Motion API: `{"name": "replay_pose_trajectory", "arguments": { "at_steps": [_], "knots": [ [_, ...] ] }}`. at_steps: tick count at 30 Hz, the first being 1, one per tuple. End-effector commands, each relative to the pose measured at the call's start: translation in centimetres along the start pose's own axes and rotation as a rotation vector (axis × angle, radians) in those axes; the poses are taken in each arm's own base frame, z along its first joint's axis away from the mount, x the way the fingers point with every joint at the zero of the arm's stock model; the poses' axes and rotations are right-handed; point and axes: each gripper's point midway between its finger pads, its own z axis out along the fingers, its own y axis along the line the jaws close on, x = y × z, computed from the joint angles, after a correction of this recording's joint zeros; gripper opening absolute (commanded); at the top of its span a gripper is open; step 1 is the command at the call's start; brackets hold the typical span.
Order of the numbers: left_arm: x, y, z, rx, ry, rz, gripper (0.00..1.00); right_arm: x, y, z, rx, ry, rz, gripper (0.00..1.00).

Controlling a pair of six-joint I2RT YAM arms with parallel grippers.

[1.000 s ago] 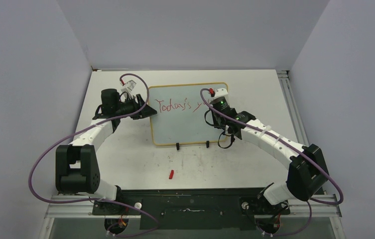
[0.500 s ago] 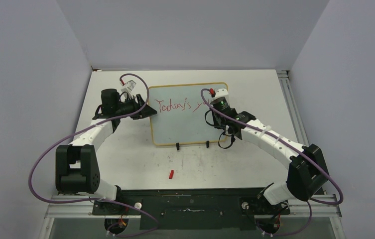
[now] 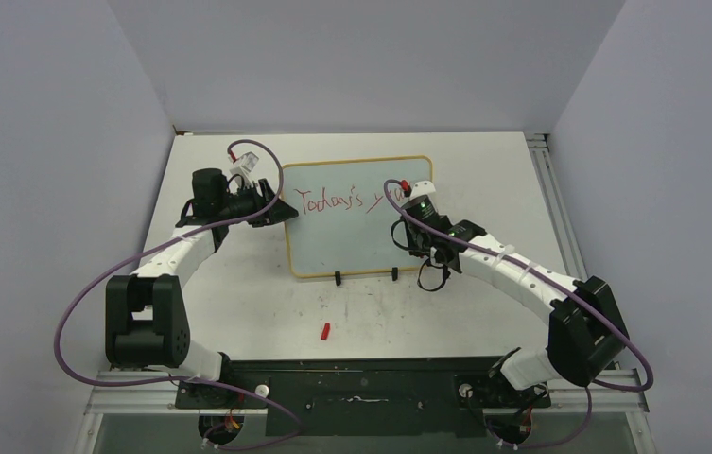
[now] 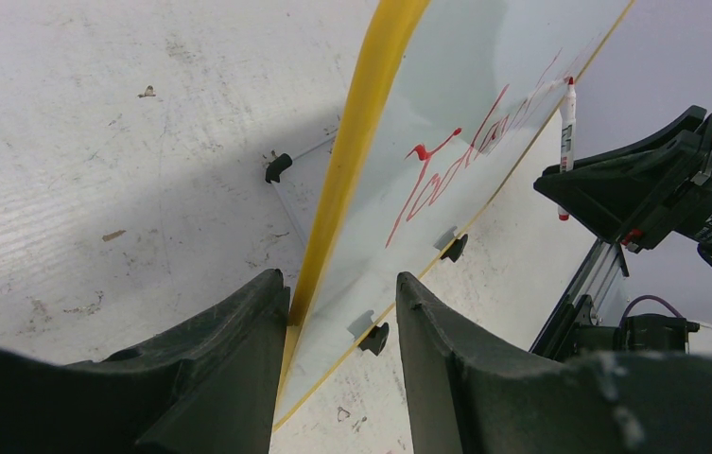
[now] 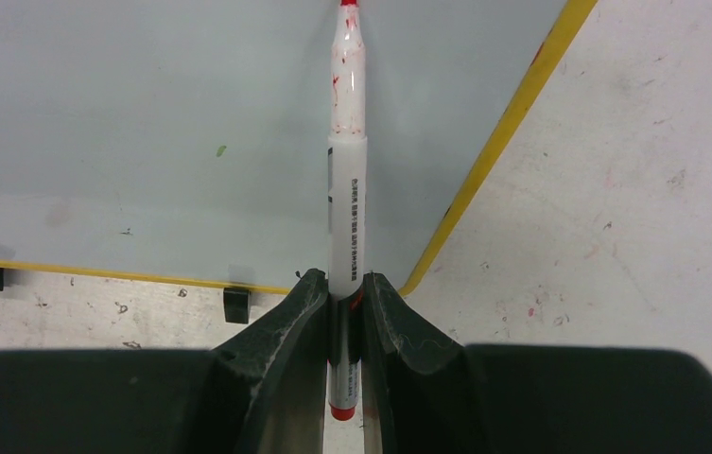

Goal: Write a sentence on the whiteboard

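Whiteboard [image 3: 361, 241] stands at centre, on its feet. Left gripper [image 4: 340, 288], part-open, clamps its left edge. Right gripper [image 5: 342, 284] is closed tight on the red marker [image 5: 347, 180], tip at the board. Sentence [image 3: 338, 201]: "Today's" and the next word's start are written; the rest looks outstanding.

The right arm [image 3: 498, 260] shifted nearer; the sentence [image 3: 347, 201] grew longer.

Whiteboard [image 3: 352, 241]: red handwritten sentence [image 3: 331, 200] reads "Today's y", further letters partly hidden. Left wrist view shows the same writing at a steep angle, only "Tod" legible. Marker [image 5: 347, 189] barrel: small black vertical print, too small to read.
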Motion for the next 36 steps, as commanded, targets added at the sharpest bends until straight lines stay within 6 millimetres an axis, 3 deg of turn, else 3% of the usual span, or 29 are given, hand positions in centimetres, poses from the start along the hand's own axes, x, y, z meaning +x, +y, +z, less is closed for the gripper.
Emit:
{"name": "replay_pose_trajectory", "arguments": {
  "at_steps": [1,15,36],
  "knots": [
    [-1.1,-2.4,-0.6,0.065,-0.028,0.069,0.44,-1.1,0.2,-1.0,-0.009,-0.048,0.028,0.05],
    [-1.1,-2.3,-0.6,0.061,-0.026,0.07,0.43,-4.2,0.1,-1.1,0.013,-0.1,0.01,0.05],
    [-1.0,-2.3,-0.6,0.062,-0.025,0.07,0.44,-4.2,-1.0,-0.8,0.035,-0.088,0.029,0.05]
  ]
}}
